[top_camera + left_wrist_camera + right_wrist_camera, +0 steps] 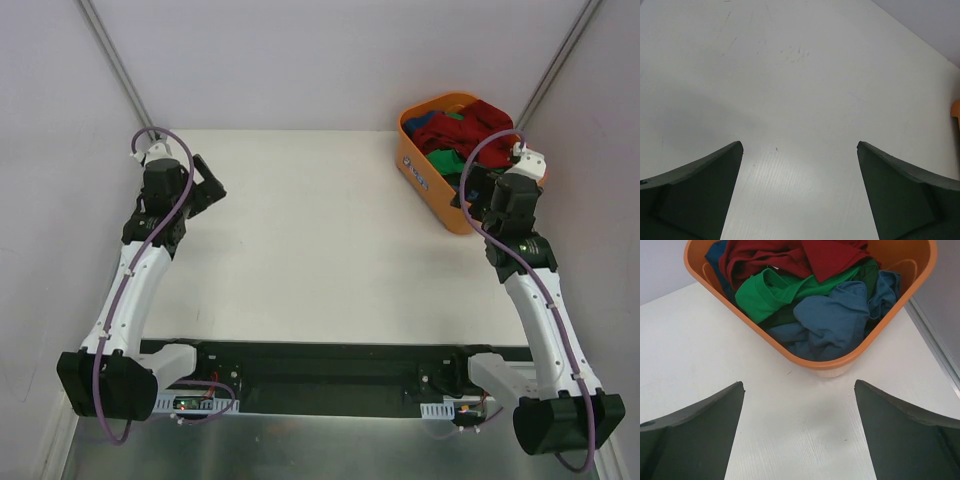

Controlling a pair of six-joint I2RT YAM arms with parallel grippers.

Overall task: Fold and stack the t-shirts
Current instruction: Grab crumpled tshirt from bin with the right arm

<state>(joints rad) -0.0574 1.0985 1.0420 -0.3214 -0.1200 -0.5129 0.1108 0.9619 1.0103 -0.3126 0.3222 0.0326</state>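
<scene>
Crumpled t-shirts fill an orange tub (432, 190) at the table's back right: a dark red one (790, 257) on top, a green one (770, 292) under it and a blue one (832, 320) nearest my right gripper. In the top view the red shirt (478, 120) shows most. My right gripper (799, 390) is open and empty, above bare table just short of the tub's near rim (840, 362). My left gripper (800, 147) is open and empty over bare white table at the far left (205, 185).
The white table (320, 250) is walled by grey panels at the back and both sides. The tub's edge shows as an orange sliver at the right of the left wrist view (956, 107).
</scene>
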